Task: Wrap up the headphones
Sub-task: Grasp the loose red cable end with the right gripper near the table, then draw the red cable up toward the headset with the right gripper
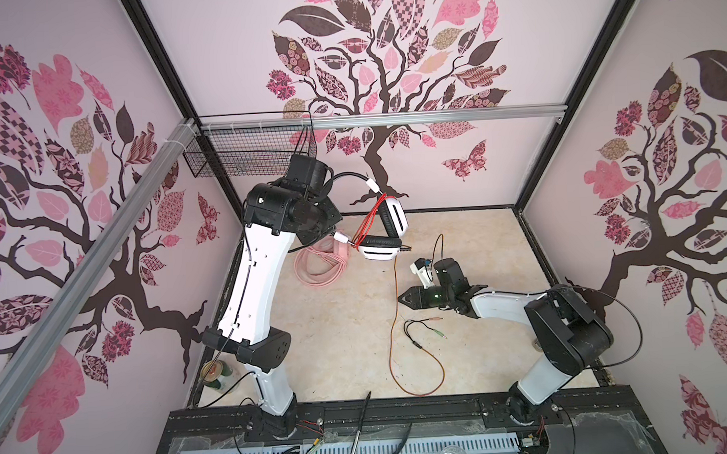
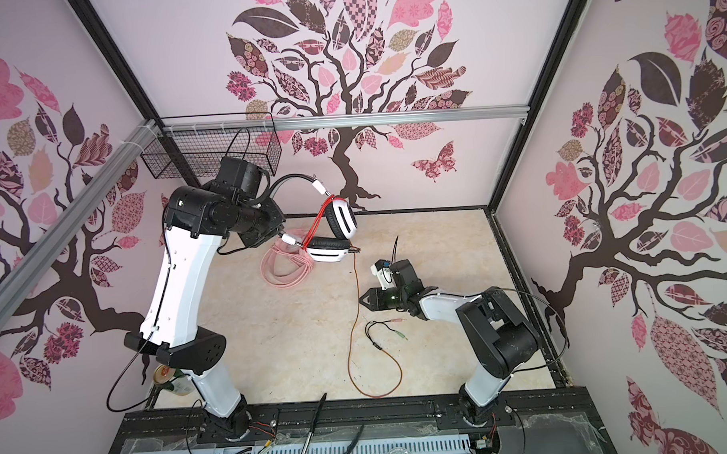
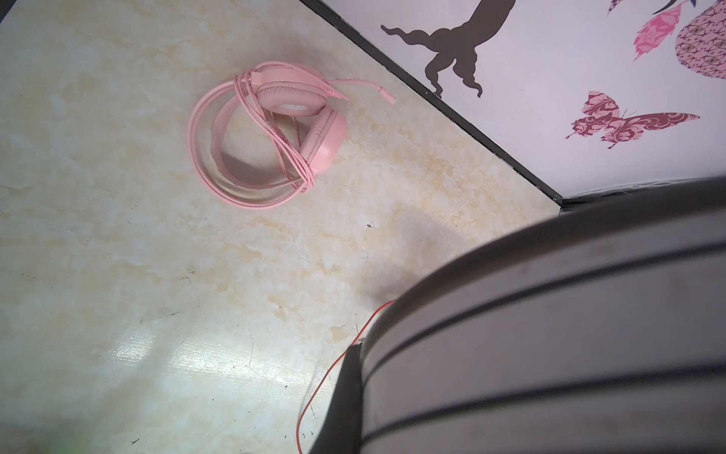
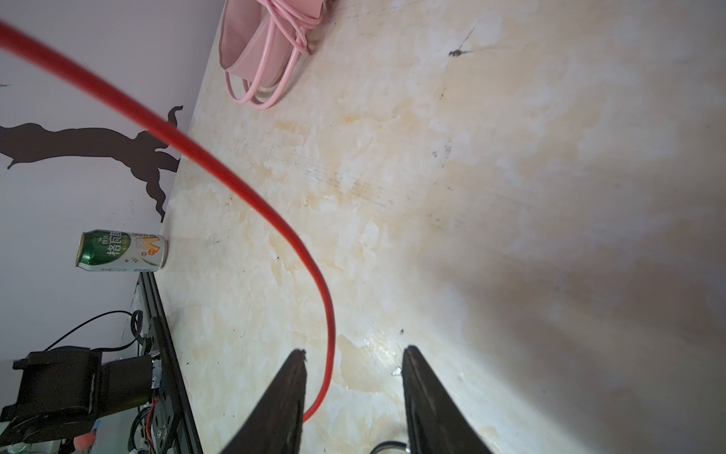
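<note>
Cord (image 4: 235, 184) between right jaws, open tabletop (image 4: 510, 196) beyond

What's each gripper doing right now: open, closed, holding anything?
Left gripper: closed on the white-and-black headphones, lifted in the air.
Right gripper: open, with the red cord running between its jaws, not pinched.

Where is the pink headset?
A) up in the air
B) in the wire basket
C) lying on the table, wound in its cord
C: the pink headset lies on the table, cord looped round it; the white-and-black headset is the one in the air.
</note>
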`<state>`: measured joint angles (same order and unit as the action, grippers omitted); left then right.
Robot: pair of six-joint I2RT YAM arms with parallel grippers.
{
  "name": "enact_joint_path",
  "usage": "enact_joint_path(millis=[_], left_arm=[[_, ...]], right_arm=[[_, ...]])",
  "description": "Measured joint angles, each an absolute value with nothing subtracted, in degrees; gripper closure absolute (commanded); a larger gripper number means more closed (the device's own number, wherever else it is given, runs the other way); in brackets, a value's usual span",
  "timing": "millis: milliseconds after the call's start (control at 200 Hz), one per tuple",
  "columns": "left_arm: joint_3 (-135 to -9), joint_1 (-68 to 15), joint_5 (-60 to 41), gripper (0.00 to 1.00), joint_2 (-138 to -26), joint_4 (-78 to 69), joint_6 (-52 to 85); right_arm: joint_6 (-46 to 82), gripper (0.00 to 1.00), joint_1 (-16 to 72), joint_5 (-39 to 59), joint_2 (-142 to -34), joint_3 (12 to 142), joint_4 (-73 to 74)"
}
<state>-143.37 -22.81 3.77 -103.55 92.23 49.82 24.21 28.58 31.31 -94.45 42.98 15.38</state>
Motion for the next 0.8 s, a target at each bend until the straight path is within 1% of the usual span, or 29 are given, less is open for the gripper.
enact_joint_path(millis=[110,165,205,360,485,715,800], left_arm=[[-143.00,-22.81,3.77,1.00,-103.55,92.23,49.82],[-142.96,-22.81,3.75,1.00,-103.55,92.23,49.82],[-142.93,-22.81,3.75,1.00,-103.53,92.23,49.82],[-142.78,-22.81,3.77,1.00,-103.22,92.23,49.78],[-140.97,-21.61,2.04,1.00,-102.59,91.39,49.65],[-132.25,-12.86,-8.56,1.00,-102.17,86.37,50.54],[-130.58,-11.14,-12.03,1.00,-102.26,84.79,51.31]], right_arm=[[24.32,0.58,28.62,31.88,-94.76,42.98,16.19],[24.64,0.63,28.71,32.42,-95.57,42.98,17.43],[24.91,0.69,28.82,32.88,-96.38,42.98,18.37],[26.81,1.00,29.36,34.46,-98.91,42.98,20.80],[26.85,1.00,30.26,34.68,-98.96,42.52,21.23],[24.40,1.00,36.97,30.57,-97.65,40.53,16.62],[24.12,1.00,39.33,29.41,-97.23,40.12,15.44]])
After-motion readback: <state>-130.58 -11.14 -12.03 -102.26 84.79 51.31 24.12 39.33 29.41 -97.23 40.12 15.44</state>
